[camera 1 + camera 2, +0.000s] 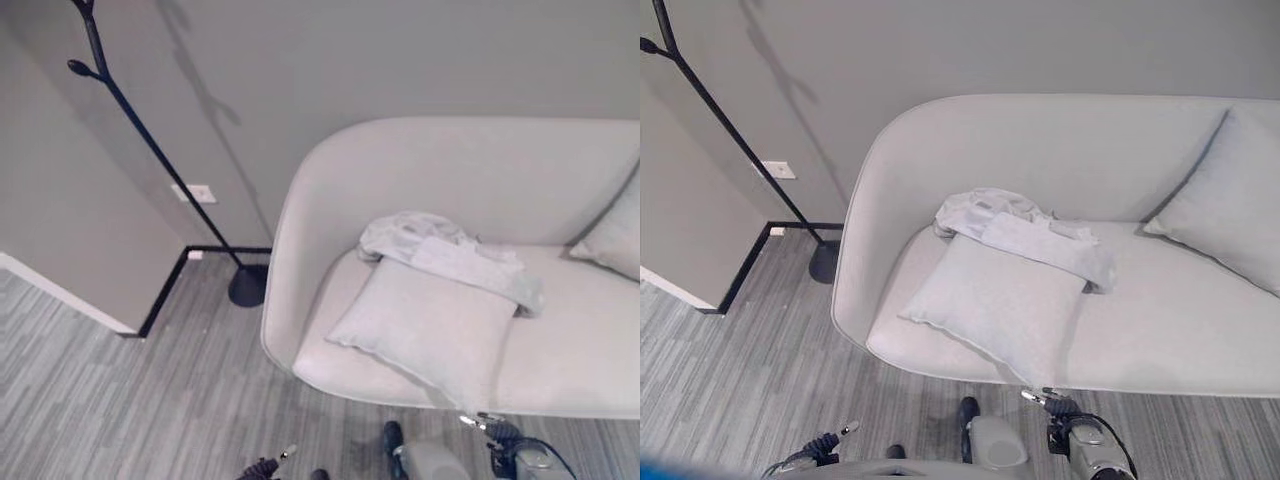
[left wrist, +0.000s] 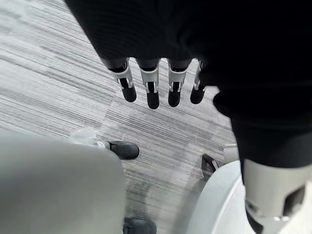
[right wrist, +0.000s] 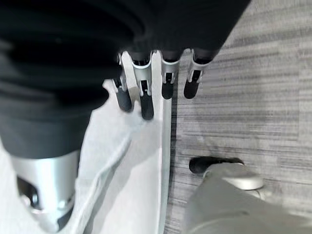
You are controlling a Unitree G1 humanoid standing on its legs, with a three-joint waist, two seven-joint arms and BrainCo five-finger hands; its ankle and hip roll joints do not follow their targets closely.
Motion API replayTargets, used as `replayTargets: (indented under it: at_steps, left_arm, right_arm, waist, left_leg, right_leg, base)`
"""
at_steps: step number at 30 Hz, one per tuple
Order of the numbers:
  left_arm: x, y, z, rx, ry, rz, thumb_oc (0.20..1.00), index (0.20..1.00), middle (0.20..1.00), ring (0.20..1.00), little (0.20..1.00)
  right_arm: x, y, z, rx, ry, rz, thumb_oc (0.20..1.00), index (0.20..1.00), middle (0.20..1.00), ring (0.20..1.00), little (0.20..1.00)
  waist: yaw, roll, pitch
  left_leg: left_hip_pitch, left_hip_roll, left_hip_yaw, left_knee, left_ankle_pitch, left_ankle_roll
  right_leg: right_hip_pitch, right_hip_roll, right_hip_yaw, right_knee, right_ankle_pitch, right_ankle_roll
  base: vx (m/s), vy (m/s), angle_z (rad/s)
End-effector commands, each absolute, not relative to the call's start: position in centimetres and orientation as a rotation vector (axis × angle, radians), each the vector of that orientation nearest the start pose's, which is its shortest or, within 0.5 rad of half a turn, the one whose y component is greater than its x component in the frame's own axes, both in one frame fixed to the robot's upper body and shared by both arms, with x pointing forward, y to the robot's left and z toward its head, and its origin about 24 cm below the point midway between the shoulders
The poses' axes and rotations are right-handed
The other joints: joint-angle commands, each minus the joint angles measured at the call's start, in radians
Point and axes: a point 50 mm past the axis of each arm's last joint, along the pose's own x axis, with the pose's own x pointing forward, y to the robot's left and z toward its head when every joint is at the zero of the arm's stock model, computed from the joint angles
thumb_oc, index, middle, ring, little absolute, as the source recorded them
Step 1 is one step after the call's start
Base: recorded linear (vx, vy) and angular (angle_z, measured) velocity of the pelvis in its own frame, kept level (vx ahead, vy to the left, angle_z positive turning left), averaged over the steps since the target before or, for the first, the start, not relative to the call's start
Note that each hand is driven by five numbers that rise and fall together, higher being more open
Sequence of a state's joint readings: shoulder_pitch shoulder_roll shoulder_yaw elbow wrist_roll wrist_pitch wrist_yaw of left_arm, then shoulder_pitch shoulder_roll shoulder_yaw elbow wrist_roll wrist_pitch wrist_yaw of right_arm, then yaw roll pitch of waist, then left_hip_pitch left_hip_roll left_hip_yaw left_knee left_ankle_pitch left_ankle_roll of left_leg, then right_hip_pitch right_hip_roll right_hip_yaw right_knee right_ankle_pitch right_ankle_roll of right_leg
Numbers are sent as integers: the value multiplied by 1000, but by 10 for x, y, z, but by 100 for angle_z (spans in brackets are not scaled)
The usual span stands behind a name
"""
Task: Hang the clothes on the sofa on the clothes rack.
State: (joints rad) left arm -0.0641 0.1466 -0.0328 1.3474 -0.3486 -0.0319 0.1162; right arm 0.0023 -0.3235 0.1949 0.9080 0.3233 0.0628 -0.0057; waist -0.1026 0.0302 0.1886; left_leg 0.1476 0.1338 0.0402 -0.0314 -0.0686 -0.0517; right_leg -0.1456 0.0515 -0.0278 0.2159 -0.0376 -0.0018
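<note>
Left eye view is showing us the crumpled pale grey garment [image 1: 450, 255] lying on the light grey sofa [image 1: 420, 170]; both relaxed, empty hands, left hand [image 2: 156, 87] and right hand [image 3: 156, 92], are hanging low, so we are judging a reach over the grey cushion [image 1: 425, 330] best.

The clothes rack [image 1: 150, 150] top and right pillow [image 1: 1230, 200] are cut off.

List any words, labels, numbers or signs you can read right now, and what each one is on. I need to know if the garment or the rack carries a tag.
None can be read.
The clothes on the sofa: no tag or print shows.
The clothes rack: plain black, no label shows.
The wall outlet: white plate, any marking too small to read.
The cushion: plain.
</note>
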Motion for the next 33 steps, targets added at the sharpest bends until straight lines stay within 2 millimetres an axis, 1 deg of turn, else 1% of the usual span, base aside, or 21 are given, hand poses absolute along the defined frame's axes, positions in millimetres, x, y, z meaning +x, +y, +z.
replayTargets:
  at_steps: [1,2,4,6,7,8,9,11,12,13,15,16,19,21,23,24,25,27,30,31,33]
  left_arm:
    - [99,208,-166,-88,1177,409,1000,1000,1000,1000,1000]
    - [99,208,-166,-88,1177,409,1000,1000,1000,1000,1000]
    - [110,204,-162,-124,1119,420,1000,1000,1000,1000,1000]
    - [116,201,-160,-121,1089,413,1000,1000,1000,1000,1000]
    - [122,196,-158,-110,1057,391,1000,1000,1000,1000,1000]
    - [122,196,-158,-110,1057,391,1000,1000,1000,1000,1000]
    - [130,192,-154,-114,1011,363,1000,1000,1000,1000,1000]
    - [133,190,-152,-122,992,352,1000,1000,1000,1000,1000]
    - [133,190,-152,-122,993,352,1000,1000,1000,1000,1000]
    - [138,187,-150,-128,967,336,1000,1000,1000,1000,1000]
    - [141,185,-148,-127,948,325,1000,1000,1000,1000,1000]
    - [142,180,-148,-111,948,304,1000,1000,1000,1000,1000]
    - [143,177,-148,-113,945,295,1000,1000,1000,1000,1000]
    - [141,177,-149,-104,953,291,1000,1000,1000,1000,1000]
    - [140,178,-151,-77,973,282,1000,1000,1000,1000,1000]
    - [140,178,-151,-77,973,282,1000,1000,1000,1000,1000]
    - [145,182,-149,-60,964,284,1000,1000,1000,1000,1000]
    - [157,187,-144,-27,925,281,1000,1000,1000,1000,1000]
    - [162,203,-140,10,913,324,1000,1000,1000,1000,1000]
    - [161,206,-140,13,921,346,1000,1000,1000,1000,1000]
    - [158,210,-141,31,935,352,1000,1000,1000,1000,1000]
  right_arm:
    - [156,-244,-120,-133,899,-117,1000,1000,1000,1000,1000]
    - [156,-244,-120,-133,899,-117,1000,1000,1000,1000,1000]
    - [157,-251,-116,-163,879,-132,1000,1000,1000,1000,1000]
    - [158,-257,-113,-189,874,-151,1000,1000,1000,1000,1000]
    - [159,-263,-111,-218,873,-172,1000,1000,1000,1000,1000]
    - [159,-263,-111,-218,873,-172,1000,1000,1000,1000,1000]
    - [157,-268,-110,-218,873,-191,1000,1000,1000,1000,1000]
    - [156,-270,-109,-213,868,-200,1000,1000,1000,1000,1000]
    - [156,-270,-109,-213,869,-200,1000,1000,1000,1000,1000]
    - [158,-272,-107,-232,855,-195,1000,1000,1000,1000,1000]
    - [161,-273,-105,-245,842,-197,1000,1000,1000,1000,1000]
    - [164,-276,-103,-275,830,-214,1000,1000,1000,1000,1000]
    - [163,-277,-104,-283,836,-219,1000,1000,1000,1000,1000]
    - [158,-280,-108,-280,869,-228,1000,1000,1000,1000,1000]
    - [150,-279,-116,-257,922,-255,1000,1000,1000,1000,1000]
    - [150,-279,-116,-257,922,-255,1000,1000,1000,1000,1000]
    - [149,-277,-118,-268,931,-249,1000,1000,1000,1000,1000]
    - [156,-270,-116,-210,896,-272,1000,1000,1000,1000,1000]
    - [168,-259,-114,-192,860,-260,1000,1000,1000,1000,1000]
    - [172,-256,-112,-186,841,-257,1000,1000,1000,1000,1000]
    - [175,-254,-109,-188,815,-255,1000,1000,1000,1000,1000]
  waist:
    - [2,-51,-53]
    - [1,-51,-54]
    - [11,-74,-39]
    - [23,-94,-23]
    - [33,-107,-16]
    - [33,-106,-16]
    - [42,-112,-18]
    - [45,-100,-17]
    - [44,-102,-16]
    - [55,-79,-10]
    - [58,-72,-6]
    - [60,-70,3]
    - [56,-60,-2]
    - [61,-33,-21]
    - [64,-27,-39]
    - [64,-27,-38]
    - [63,-28,-54]
    - [61,-44,-63]
    - [63,-76,-60]
    - [61,-85,-59]
    - [55,-91,-56]
  left_leg:
    - [5,-104,49,215,39,-7]
    - [3,-103,47,218,37,-8]
    - [-80,-96,36,418,102,-5]
    - [-159,-97,33,569,118,10]
    - [-208,-76,68,554,100,27]
    - [-209,-75,68,556,98,27]
    - [-232,-49,87,430,77,31]
    - [-230,-18,94,242,87,11]
    - [-223,-21,94,233,90,11]
    - [-265,19,73,66,194,-29]
    - [-271,30,61,7,224,-40]
    - [-325,59,50,-56,235,-67]
    - [-357,83,59,-56,241,-89]
    - [-351,111,99,-56,281,-109]
    - [-334,101,113,-34,286,-104]
    - [-333,101,113,-34,286,-104]
    - [-341,71,119,11,262,-91]
    - [-339,33,138,28,220,-64]
    - [-320,-16,180,22,174,-27]
    - [-315,-34,193,18,167,-19]
    - [-305,-60,201,17,147,-3]
  right_leg:
    - [29,-54,66,-134,84,40]
    - [30,-54,65,-134,84,40]
    - [72,-56,71,-155,70,17]
    - [103,-65,70,-169,61,1]
    - [129,-86,64,-179,52,3]
    - [130,-86,65,-179,52,3]
    - [143,-107,53,-190,43,16]
    - [145,-119,39,-193,24,31]
    - [149,-121,38,-193,22,31]
    - [165,-122,34,-198,3,40]
    - [175,-126,36,-197,-2,43]
    - [201,-152,40,-209,-17,61]
    - [229,-174,58,-227,-22,79]
    - [283,-219,93,-266,-28,107]
    - [306,-265,107,-277,-22,130]
    - [307,-266,107,-277,-22,130]
    - [293,-306,108,-265,-13,143]
    - [261,-352,111,-249,19,162]
    - [184,-389,138,-205,108,174]
    - [168,-401,150,-193,169,181]
    - [146,-419,165,-171,238,183]
  base:
    - [165,-271,13]
    - [128,-259,33]
    - [106,-235,38]
    - [122,-218,-3]
    - [112,-122,-21]
    - [193,-36,-5]
    - [159,41,5]
    - [138,72,11]
    - [166,137,15]
    - [136,95,18]
    - [206,146,34]
    - [321,226,40]
    - [321,234,17]
    - [507,393,-20]
    - [410,306,-54]
    - [403,334,-70]
    - [362,335,-40]
    - [337,351,-20]
    - [179,248,-30]
    - [176,221,-59]
    - [184,218,-54]
